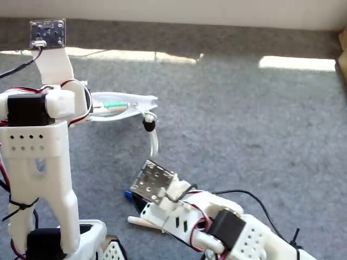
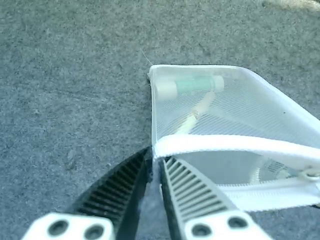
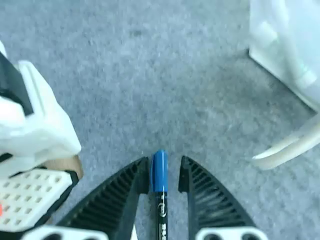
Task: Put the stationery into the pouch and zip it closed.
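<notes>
The mesh pouch [image 2: 235, 105] is hanging above the grey carpet [image 2: 60, 75], its rim corner being pinched by the left claw [image 2: 155, 162]. The right claw [image 3: 164, 161] is sitting slightly spread around the blue marker [image 3: 159, 175]; if it is closing off-centre, it is probably risking rolling the marker away.

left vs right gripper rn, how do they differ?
The left gripper is shut, fingers pinching the corner of the mesh pouch; the right gripper is open. The left gripper holds its thing; the right gripper only straddles the blue marker, with a gap beside it. Shared: black ribbed fingers, over grey carpet.
</notes>
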